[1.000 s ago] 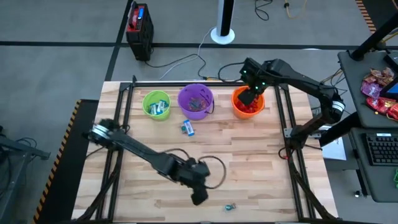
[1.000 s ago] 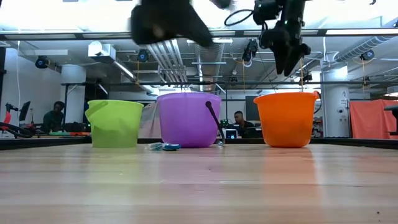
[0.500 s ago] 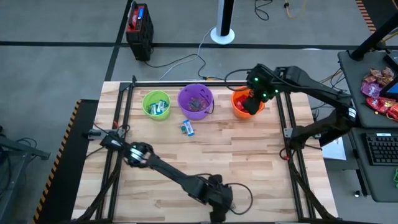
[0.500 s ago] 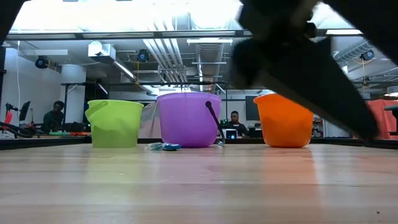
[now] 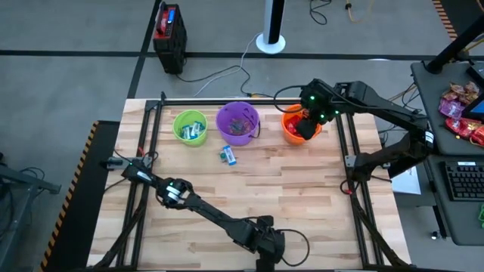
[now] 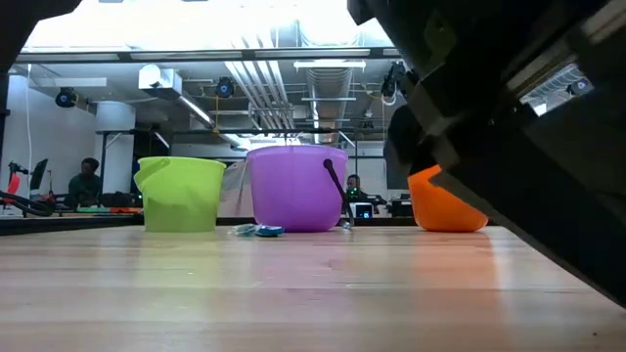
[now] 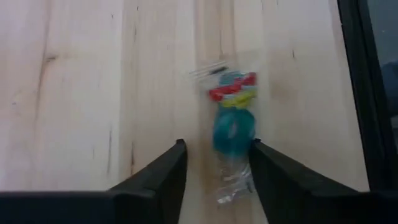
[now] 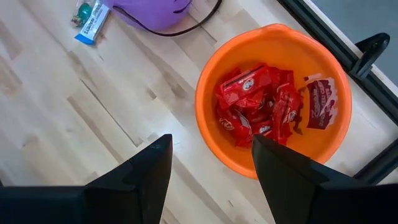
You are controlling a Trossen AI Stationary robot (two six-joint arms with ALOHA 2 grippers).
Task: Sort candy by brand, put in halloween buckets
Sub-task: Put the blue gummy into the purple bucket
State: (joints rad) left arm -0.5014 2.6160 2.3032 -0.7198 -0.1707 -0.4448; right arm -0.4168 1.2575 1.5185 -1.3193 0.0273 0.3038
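High view: 3 buckets in a row at the table's (image 5: 318,198) far edge, green bucket (image 5: 190,126), purple bucket (image 5: 238,123) next to it, then orange bucket (image 5: 301,125); 1 blue-and-white candy (image 5: 228,156) lies on the wood just in front of the purple bucket. Right gripper (image 5: 305,126) hangs over the orange bucket; left gripper (image 5: 266,261) is well apart from the purple bucket, at the near edge. Low view: 3 buckets again, candy beside the purple one, dark arm covers much of the orange. Left wrist: fingers (image 7: 163,176) spread, nothing gripped, 1 clear-wrapped greenish candy (image 7: 232,127) between and just beyond them. Right wrist: fingers (image 8: 150,165) wide apart, empty, above the orange bucket holding approx. 8 red candies (image 8: 261,102).
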